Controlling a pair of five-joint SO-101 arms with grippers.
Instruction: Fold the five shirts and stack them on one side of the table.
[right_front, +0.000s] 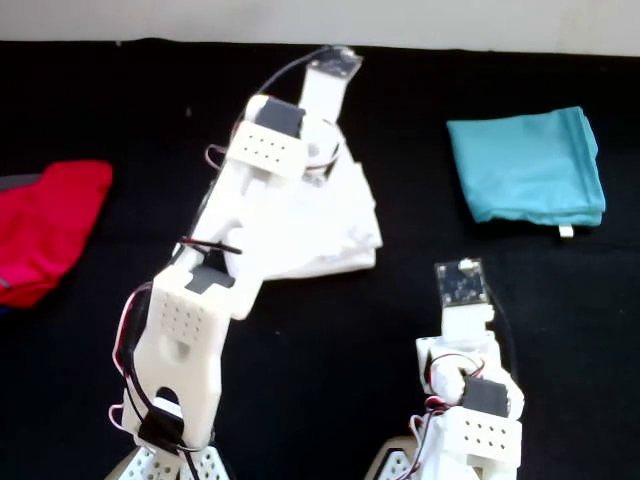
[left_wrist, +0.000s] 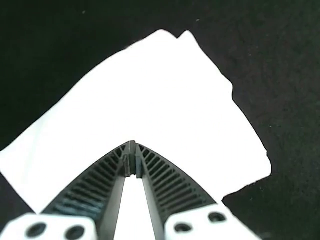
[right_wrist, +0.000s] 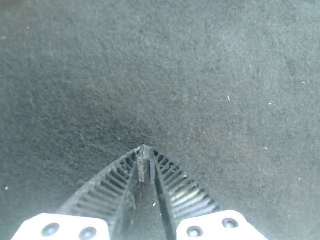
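Note:
A folded white shirt (right_front: 335, 235) lies mid-table, partly hidden under the left arm (right_front: 262, 165) that stretches over it. In the left wrist view my left gripper (left_wrist: 131, 162) is shut, its tips meeting just above the white shirt (left_wrist: 165, 100), with no cloth visibly pinched between them. A folded teal shirt (right_front: 527, 167) lies at the back right. A red shirt (right_front: 45, 225) lies crumpled at the left edge. My right gripper (right_wrist: 145, 161) is shut over the bare black tabletop (right_wrist: 200, 75), and its arm (right_front: 466, 340) stays low near the front right.
The black cloth-covered table (right_front: 330, 380) has open room in front between the two arm bases and at the back left. A pale wall strip (right_front: 480, 20) runs along the far edge.

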